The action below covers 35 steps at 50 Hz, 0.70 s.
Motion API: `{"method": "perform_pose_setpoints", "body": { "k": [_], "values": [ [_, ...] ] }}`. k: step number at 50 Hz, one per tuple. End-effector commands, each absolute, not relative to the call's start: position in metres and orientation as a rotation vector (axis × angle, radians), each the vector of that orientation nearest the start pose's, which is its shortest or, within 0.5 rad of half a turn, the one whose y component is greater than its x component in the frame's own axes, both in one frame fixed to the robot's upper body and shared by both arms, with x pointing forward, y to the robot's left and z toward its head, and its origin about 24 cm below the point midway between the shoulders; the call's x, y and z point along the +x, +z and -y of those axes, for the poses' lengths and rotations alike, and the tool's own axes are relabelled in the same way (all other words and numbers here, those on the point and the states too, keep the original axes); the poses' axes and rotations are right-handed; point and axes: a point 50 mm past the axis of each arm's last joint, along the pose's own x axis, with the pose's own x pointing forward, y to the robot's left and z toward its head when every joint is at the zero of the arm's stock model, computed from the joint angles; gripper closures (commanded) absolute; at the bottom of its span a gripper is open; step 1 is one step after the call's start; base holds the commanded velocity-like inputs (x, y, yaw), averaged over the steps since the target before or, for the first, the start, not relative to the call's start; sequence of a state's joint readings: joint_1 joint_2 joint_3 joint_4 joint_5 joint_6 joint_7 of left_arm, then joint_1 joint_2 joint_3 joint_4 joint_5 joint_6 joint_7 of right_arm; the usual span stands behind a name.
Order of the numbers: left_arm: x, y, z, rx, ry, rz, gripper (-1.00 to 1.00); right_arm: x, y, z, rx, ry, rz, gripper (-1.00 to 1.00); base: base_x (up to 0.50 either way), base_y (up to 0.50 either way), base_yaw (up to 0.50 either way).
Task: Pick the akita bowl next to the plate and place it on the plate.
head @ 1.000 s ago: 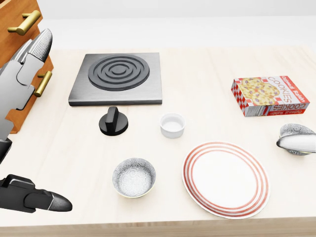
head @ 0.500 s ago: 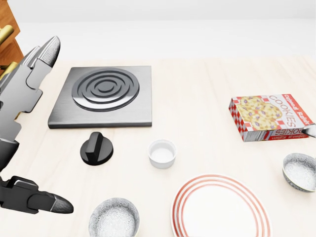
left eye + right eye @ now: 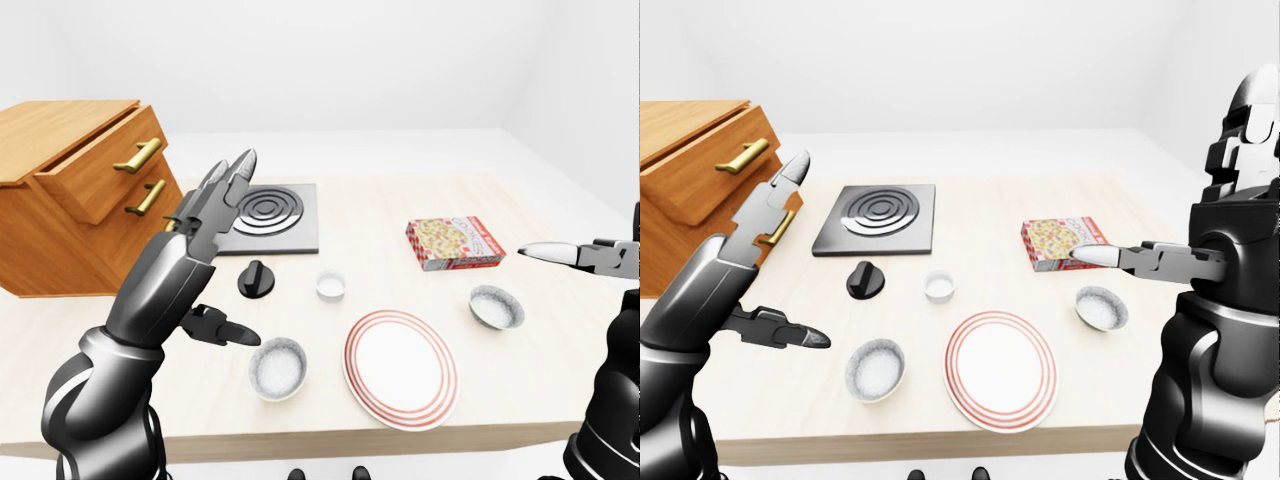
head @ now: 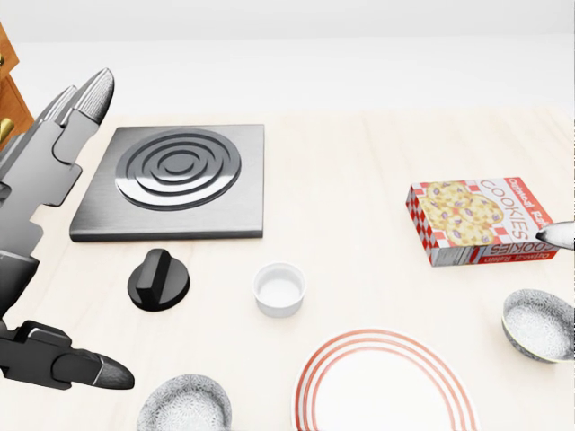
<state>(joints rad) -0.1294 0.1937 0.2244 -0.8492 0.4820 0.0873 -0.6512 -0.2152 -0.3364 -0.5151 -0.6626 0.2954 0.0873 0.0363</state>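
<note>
Nothing is grasped yet. One bowl (image 3: 278, 367) is set on the table (image 3: 400, 215) just left of the empty plate (image 3: 400, 368), a second bowl (image 3: 497, 307) near its right. The left hand (image 3: 188, 268) and right hand (image 3: 1218, 235) are held clear of both, fingers apart; picking and placing are left to do.

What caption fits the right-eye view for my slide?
Left hand and right hand raised open; plate between left bowl and right bowl on table.

Head view's bottom edge cuts off the plate (image 4: 386, 386) and left bowl (image 4: 184, 406).
</note>
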Motion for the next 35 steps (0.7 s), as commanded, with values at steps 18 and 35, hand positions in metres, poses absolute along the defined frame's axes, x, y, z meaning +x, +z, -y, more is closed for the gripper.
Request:
{"method": "perform_pose_setpoints", "body": {
  "k": [18, 35],
  "values": [
    [0.1965, 0.2270, -0.1670, 0.916, -0.205, 0.600, -1.00, 0.1982, 0.2555, 0.2441, -0.181, -0.193, 0.877, -1.00, -0.09, -0.12, 0.00],
    [0.1960, 0.2270, -0.1665, 0.914, -0.209, 0.601, -1.00, 0.1936, 0.2584, 0.2464, -0.112, -0.172, 0.906, -1.00, 0.10, -0.13, 0.00]
  ]
}}
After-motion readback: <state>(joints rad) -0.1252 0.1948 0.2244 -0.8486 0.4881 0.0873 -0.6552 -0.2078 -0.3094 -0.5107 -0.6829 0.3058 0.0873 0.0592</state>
